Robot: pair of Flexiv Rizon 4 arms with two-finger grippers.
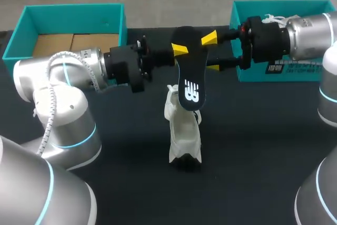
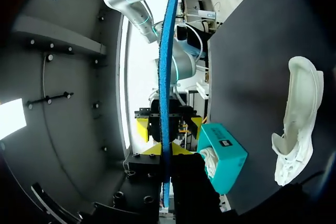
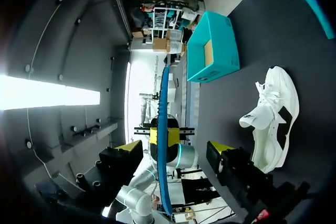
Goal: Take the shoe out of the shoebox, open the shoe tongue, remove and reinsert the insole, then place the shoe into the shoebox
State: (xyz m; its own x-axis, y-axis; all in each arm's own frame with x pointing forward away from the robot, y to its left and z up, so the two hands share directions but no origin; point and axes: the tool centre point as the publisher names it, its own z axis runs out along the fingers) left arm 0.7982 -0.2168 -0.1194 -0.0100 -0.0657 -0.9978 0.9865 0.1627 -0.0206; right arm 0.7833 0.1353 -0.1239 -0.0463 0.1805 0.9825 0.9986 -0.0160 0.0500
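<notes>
The black insole with a white logo hangs in the air above the white shoe, which lies on the dark table. My left gripper is shut on the insole's upper part. My right gripper stands open, its yellow tips apart on either side of the insole's far edge. The right wrist view has the insole edge-on as a blue strip between my open right gripper, with the left gripper clamped on it ahead. In the left wrist view the insole runs ahead toward the open right gripper. The shoe lies off to the side.
A teal shoebox with a bare cardboard floor stands at the back left. A second teal box at the back right sits behind my right arm and holds something white. Dark table spreads around the shoe.
</notes>
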